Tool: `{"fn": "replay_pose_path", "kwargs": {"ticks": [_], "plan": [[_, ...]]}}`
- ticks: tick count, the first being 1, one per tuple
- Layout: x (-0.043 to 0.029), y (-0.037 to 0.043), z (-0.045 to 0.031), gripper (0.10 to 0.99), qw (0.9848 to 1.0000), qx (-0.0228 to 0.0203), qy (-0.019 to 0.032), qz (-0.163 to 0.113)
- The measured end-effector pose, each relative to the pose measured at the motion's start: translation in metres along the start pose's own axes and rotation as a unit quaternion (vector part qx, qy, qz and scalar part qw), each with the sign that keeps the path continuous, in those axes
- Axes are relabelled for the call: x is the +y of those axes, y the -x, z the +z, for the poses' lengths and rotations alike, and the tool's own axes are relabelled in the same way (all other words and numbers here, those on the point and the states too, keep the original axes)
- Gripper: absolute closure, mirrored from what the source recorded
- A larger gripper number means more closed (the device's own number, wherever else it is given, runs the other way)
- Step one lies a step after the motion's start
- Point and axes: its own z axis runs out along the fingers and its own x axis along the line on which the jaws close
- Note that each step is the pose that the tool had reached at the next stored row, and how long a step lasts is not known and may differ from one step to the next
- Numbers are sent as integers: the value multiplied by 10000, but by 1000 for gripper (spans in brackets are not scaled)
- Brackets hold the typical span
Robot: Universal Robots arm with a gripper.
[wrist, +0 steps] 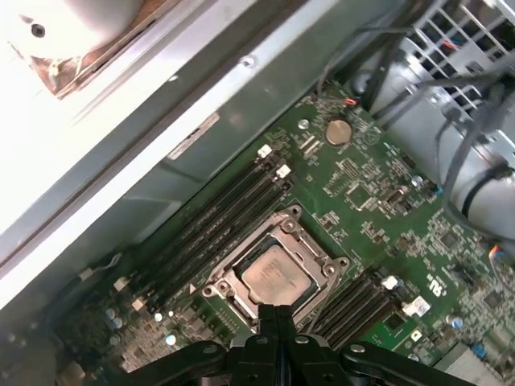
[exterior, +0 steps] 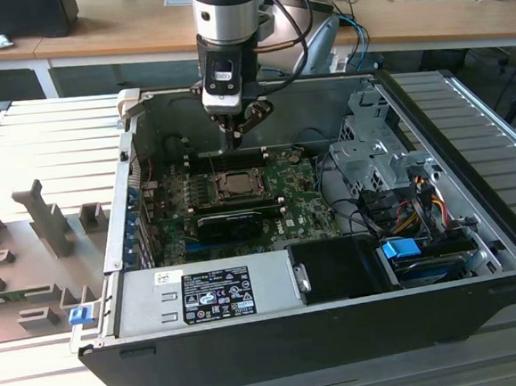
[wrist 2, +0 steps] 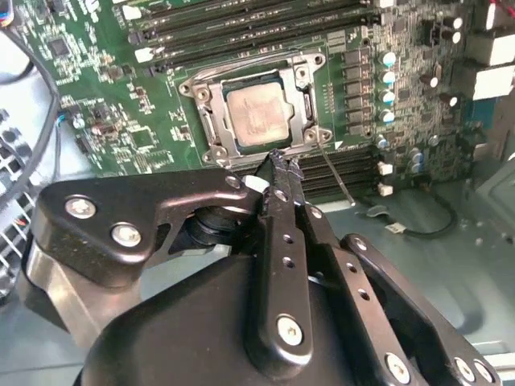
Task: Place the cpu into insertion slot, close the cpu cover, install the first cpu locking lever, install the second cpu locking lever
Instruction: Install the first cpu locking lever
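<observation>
The cpu [wrist 2: 256,115] lies flat in the insertion slot [wrist 2: 195,90] on the green motherboard, its silver top showing through the window of the cpu cover [wrist 2: 308,90], which lies down over it. In the exterior view the cpu [exterior: 237,184] sits mid-board, with my gripper [exterior: 233,143] hanging just above the socket's far edge. The fingers [wrist 2: 282,173] are pressed together with nothing between them, their tips beside the socket corner. A thin metal locking lever [wrist 2: 336,178] sticks out from that corner across the memory slots. In the first wrist view the cpu [wrist: 273,277] is just beyond my gripper [wrist: 278,312].
The open computer case [exterior: 279,348] walls in the board. A long black card [exterior: 229,222] lies in front of the socket, memory slots [wrist 2: 241,28] flank it, and a drive cage [exterior: 371,153] with cables [exterior: 420,203] stands at the exterior view's right. A power supply [exterior: 203,296] sits in front.
</observation>
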Motion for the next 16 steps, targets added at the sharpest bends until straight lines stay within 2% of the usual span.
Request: {"fn": "replay_pose_path", "kwargs": {"ticks": [3, 6, 10, 14, 15, 16], "plan": [[0, 0, 0, 980, 9994, 16, -3, -342], [-1, 0, 0, 980, 9977, 31, -6, -670], [-48, -2, -2, 980, 9966, 39, -8, -819], [-49, -4, 5, 980, 9911, 63, -12, -1331], [-49, -4, 6, 980, 9894, 68, -14, -1452], [-50, -4, 7, 980, 9868, 76, -15, -1619]]}}
